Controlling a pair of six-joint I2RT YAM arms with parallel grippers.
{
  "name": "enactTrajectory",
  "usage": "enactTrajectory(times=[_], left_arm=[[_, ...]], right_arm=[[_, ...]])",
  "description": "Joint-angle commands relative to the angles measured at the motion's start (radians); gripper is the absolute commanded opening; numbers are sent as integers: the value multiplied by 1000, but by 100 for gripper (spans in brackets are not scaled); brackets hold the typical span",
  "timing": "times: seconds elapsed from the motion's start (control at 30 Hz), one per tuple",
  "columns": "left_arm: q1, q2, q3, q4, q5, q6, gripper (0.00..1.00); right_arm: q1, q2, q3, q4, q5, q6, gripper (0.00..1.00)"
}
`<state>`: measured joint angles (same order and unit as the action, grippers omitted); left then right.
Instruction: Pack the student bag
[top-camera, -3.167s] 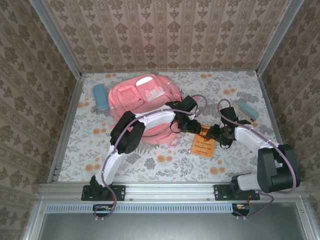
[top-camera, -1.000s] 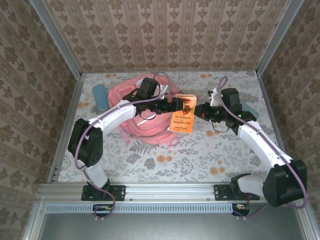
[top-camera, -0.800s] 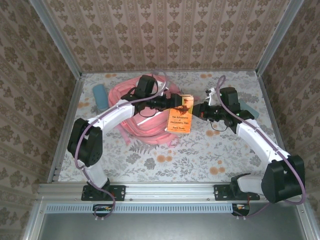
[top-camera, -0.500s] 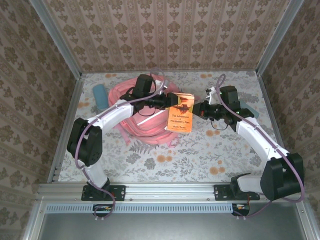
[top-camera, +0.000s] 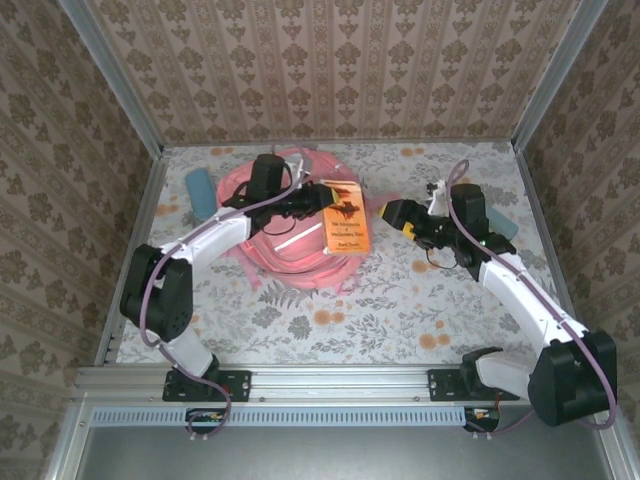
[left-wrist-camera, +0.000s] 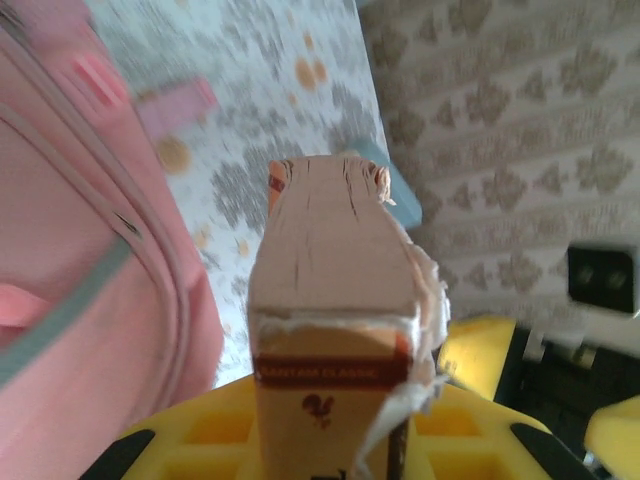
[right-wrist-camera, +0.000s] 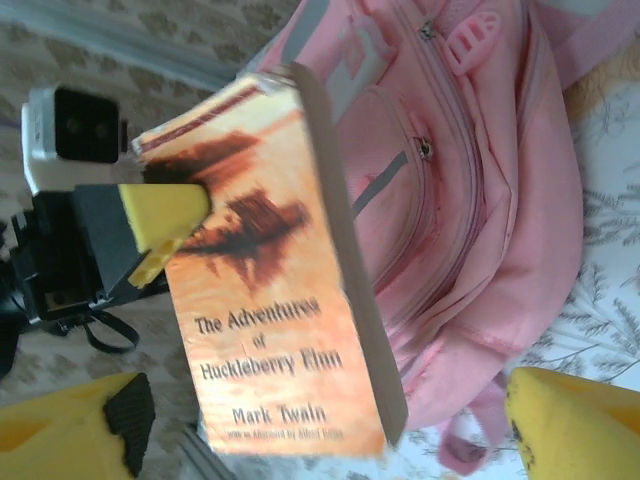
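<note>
The student bag (top-camera: 290, 245) is a soft pink backpack lying at the table's back left, under my left arm. My left gripper (top-camera: 312, 205) is shut on an orange paperback book (top-camera: 343, 217), "The Adventures of Huckleberry Finn", and holds it above the bag's right side. In the left wrist view the book (left-wrist-camera: 335, 320) stands between the yellow fingers (left-wrist-camera: 210, 435), with the bag (left-wrist-camera: 80, 290) to the left. My right gripper (top-camera: 397, 212) is open, a short way right of the book. The right wrist view looks past the open right gripper (right-wrist-camera: 320, 435) at the book cover (right-wrist-camera: 270, 300), with the bag (right-wrist-camera: 480, 200) behind it.
A blue case (top-camera: 200, 192) lies left of the bag. A teal case (top-camera: 497, 224) lies at the far right, behind my right arm. Patterned walls and metal rails (top-camera: 130, 250) close in the flowered table (top-camera: 400, 300) on three sides.
My right gripper opened and let go of the book. My left gripper shut on the book and carried it left, over the bag.
</note>
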<state>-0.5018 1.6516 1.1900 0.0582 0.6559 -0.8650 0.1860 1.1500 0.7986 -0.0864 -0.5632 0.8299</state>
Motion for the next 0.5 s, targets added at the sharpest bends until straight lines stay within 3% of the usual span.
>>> enactTrajectory(times=[0.0,0.3,0.47], left_arm=[[20,-99,-15,179,-115,-101,18],[21,-178,-125,392,-339,-314,18],[12,-167,-155,483,-371,-395,17]], right_arm=[[14,-30,-70,202,48,207,96],[149,90,-111,611,69,533,99],[236,162,-69,715,107,590,100]])
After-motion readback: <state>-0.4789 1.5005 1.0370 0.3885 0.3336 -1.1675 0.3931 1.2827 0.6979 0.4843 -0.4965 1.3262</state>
